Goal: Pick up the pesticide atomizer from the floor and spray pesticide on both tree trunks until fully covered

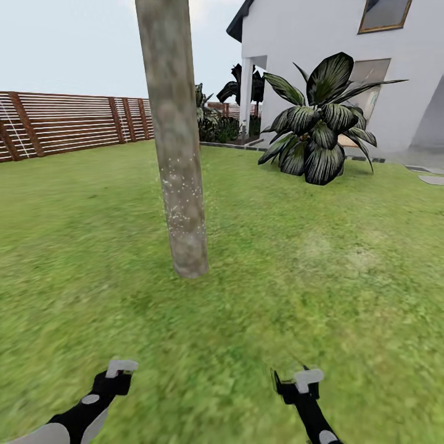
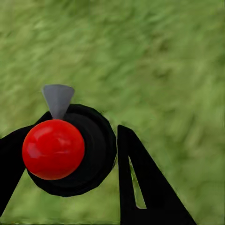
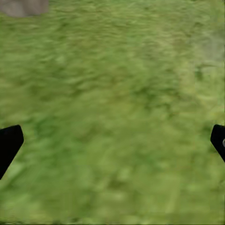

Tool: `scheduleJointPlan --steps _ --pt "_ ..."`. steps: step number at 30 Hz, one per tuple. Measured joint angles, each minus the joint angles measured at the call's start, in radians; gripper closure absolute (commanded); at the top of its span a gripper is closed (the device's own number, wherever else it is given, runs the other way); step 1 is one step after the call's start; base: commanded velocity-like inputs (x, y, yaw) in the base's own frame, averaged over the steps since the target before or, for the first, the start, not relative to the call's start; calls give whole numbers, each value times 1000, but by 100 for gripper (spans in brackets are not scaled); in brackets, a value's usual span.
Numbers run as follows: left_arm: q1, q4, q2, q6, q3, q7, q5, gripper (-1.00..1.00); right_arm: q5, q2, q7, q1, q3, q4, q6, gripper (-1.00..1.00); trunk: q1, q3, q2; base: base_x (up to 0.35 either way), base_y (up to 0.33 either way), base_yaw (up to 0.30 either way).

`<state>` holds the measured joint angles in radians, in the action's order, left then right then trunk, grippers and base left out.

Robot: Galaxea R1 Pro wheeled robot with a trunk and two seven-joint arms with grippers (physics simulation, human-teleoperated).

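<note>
A thick grey-beige tree trunk (image 1: 176, 142) rises from the grass lawn (image 1: 296, 277) a little ahead of me, left of centre. Whitish pesticide specks (image 1: 179, 188) dot its lower half and drift beside it. In the left wrist view, my left gripper (image 2: 82, 124) is shut on the pesticide atomizer (image 2: 70, 150), a black round body with a red ball and a grey cone nozzle (image 2: 58, 99). The left gripper (image 1: 114, 377) hangs low at the near left of the head view. My right gripper (image 1: 302, 382) is open over bare grass, with its fingertips (image 3: 9, 143) spread wide.
A low striped broad-leaved bush (image 1: 320, 129) stands ahead right, before the white house (image 1: 290, 43). A brown slat fence (image 1: 68, 123) bounds the lawn at the left. A grey stepping stone (image 1: 431, 179) lies far right. Open grass stretches on both sides of the trunk.
</note>
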<state>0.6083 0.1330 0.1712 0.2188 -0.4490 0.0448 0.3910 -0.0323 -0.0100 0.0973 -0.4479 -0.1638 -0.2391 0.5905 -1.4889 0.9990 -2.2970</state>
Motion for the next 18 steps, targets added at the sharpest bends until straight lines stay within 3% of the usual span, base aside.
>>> scheduleJointPlan --steps 1,2,4,5,6,8,18 --pt "-21 -14 -13 44 -1 29 29 100 55 -4 31 8 4 22 11 -100 0 0 0 0 0 0" --pt "-49 -30 -50 95 -2 64 62 100 172 -8 71 16 8 45 21 -100 0 0 0 0 0 0" --pt "-79 -34 -69 109 -1 72 72 100 207 -9 81 18 5 50 24 -100 0 0 0 0 0 -63" --pt "-138 -27 -54 227 5 76 117 100 225 -33 85 22 10 56 24 -100 0 -1 0 0 0 -209" --pt "-200 -33 -49 238 16 76 133 100 224 -35 85 23 6 57 23 -100 0 0 0 0 0 -242" --pt "-190 -29 -49 242 1 75 126 100 224 -36 85 25 6 57 23 -100 0 -1 0 0 0 -277" --pt "-197 -32 -45 248 5 75 131 100 225 -36 85 42 5 57 23 -100 0 0 0 0 -5 -298"
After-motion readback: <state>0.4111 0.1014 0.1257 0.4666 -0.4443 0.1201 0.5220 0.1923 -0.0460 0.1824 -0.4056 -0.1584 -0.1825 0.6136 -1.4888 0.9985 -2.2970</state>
